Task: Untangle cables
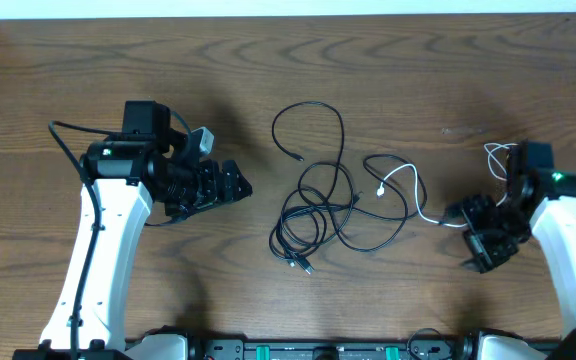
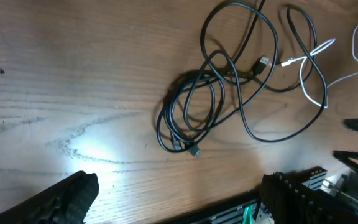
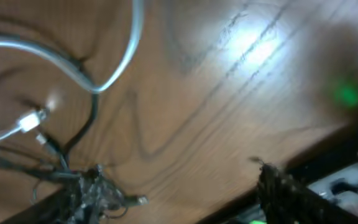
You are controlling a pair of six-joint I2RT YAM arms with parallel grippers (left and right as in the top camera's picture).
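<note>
1. Brown woodgrain table (image 1: 88,60) fills the overhead view, with the left gripper (image 1: 230,185) on one side and the right gripper (image 1: 480,240) on the other. The two are well apart, and the left sits higher over the wood than the right.
2. Black cables (image 1: 313,215) lie in a loose tangle at the table's centre, between the two arms. Several overlapping loops are bunched toward the robot's side, one wider open loop reaches toward the far edge, and a small plug end pokes out at the near side of the bunch.
3. A white cable (image 1: 423,210) has its plug end just beside the black loops. It crosses one black strand and runs across to the right gripper, and more white loops show on the far side of that arm. From above it cannot be told whether the cord touches the gripper.
4. The left gripper's jaws stand wide apart and hold nothing. Its wrist camera shows bare wood between the fingers (image 2: 61,199), with the black tangle lying clear ahead of them.
5. The right gripper's jaws also stand apart in the blurred wrist view, with bare wood between them. The white cable curves over the wood beyond the fingertips and crosses a black strand, with a white plug end close by.
</note>
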